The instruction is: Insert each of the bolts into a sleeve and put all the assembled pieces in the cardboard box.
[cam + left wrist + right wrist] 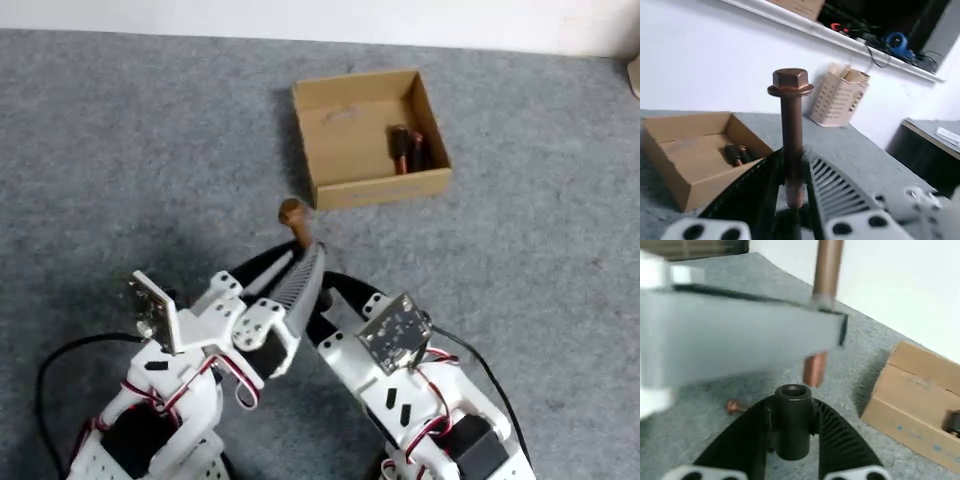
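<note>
Done: we see pieces [408, 148] lying in the box [345, 150], toward the table's far edge.
Held: left tool [792, 185] clamped on a bolt [791, 140], and right tool [792, 412] on a sleeve [792, 395] just beneath its tip.
Left: we judge insertion, boxing, and the spare bolt [732, 406] on the table.

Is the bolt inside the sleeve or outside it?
Outside. The bolt hangs above the sleeve, whose mouth is open and empty.

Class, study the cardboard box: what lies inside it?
Inside the cardboard box, dark pieces with copper ends lie by one side wall. Their count is unclear, as they overlap.
</note>
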